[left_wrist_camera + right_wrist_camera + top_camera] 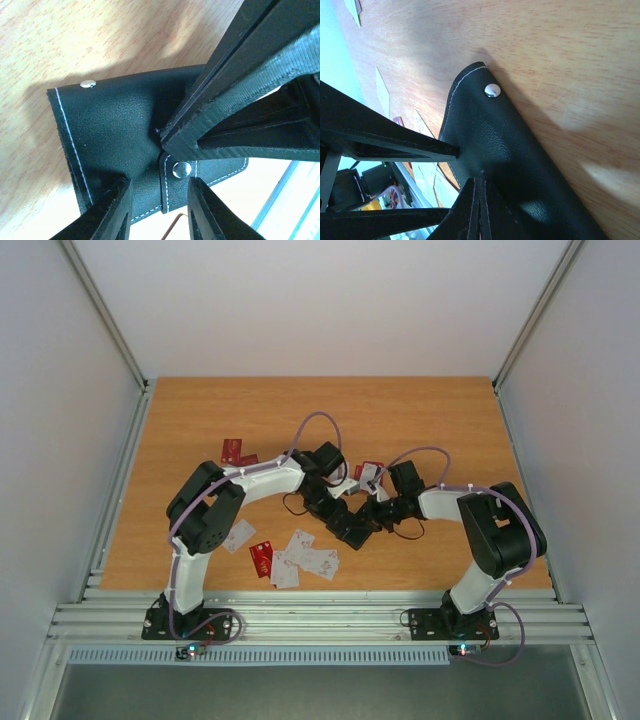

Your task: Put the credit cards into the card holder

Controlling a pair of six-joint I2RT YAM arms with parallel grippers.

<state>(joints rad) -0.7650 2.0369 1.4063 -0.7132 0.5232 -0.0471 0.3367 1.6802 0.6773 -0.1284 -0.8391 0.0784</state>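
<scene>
At the left pincer, the card holder hides its inside.

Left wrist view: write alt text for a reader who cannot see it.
A black stitched leather card holder with silver snaps fills the frame over a wooden table. Fingers of the left gripper flank its snap tab at the bottom; the right gripper pinches it from the upper right.

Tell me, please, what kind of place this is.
Probably a robotics lab cell: wooden table, white panels around it, aluminium framing, left arm and right arm bolted at its edge.
</scene>
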